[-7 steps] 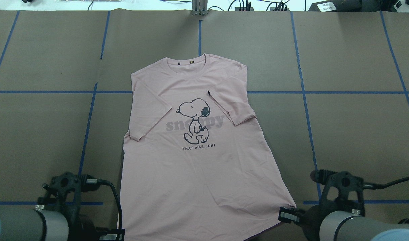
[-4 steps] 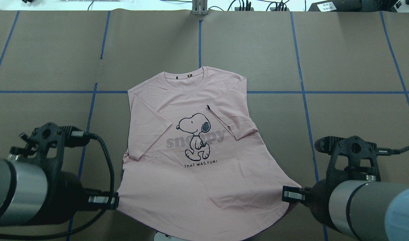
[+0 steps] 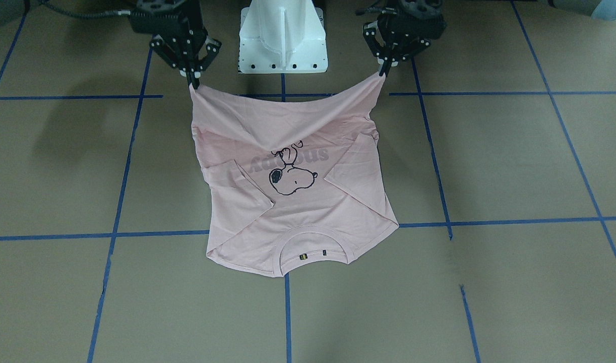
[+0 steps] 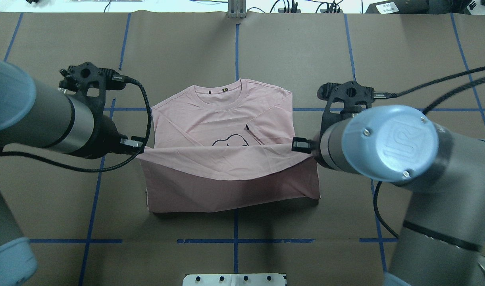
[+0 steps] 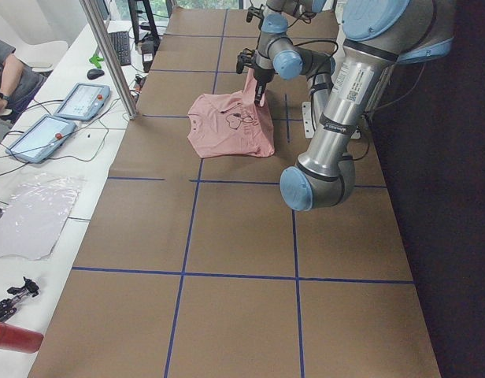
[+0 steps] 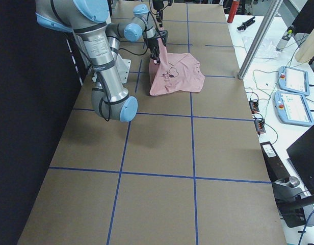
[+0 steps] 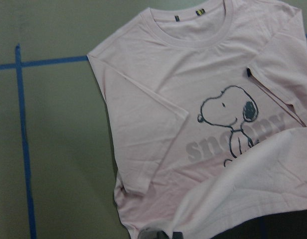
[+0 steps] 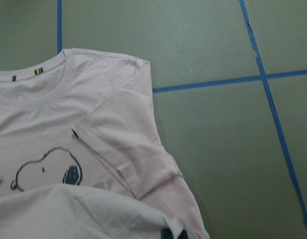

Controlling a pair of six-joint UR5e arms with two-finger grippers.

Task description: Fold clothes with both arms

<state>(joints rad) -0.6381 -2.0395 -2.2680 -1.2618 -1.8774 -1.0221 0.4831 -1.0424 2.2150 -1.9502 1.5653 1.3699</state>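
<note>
Both sleeves point(image 3: 356, 174) are tucked in; left gripper point(image 3: 382, 71) and right gripper point(image 3: 193, 83) each pinch a T-shirt point(image 3: 308, 212) hem corner, lifted halfway toward the collar point(image 3: 313, 231) (bottom-up fold unfinished).

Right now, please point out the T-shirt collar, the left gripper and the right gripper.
T-shirt collar point(image 3: 313, 232): exterior front-facing view, on the ribbed band.
left gripper point(image 3: 384, 69): exterior front-facing view, between its fingertips.
right gripper point(image 3: 193, 80): exterior front-facing view, between its fingertips.

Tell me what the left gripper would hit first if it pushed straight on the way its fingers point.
Beyond the hem corner it pinches, the left gripper points down at the T-shirt layer lying on the table, near its side edge. Probably that fabric; depth is unclear, so possibly bare table beside it.
</note>
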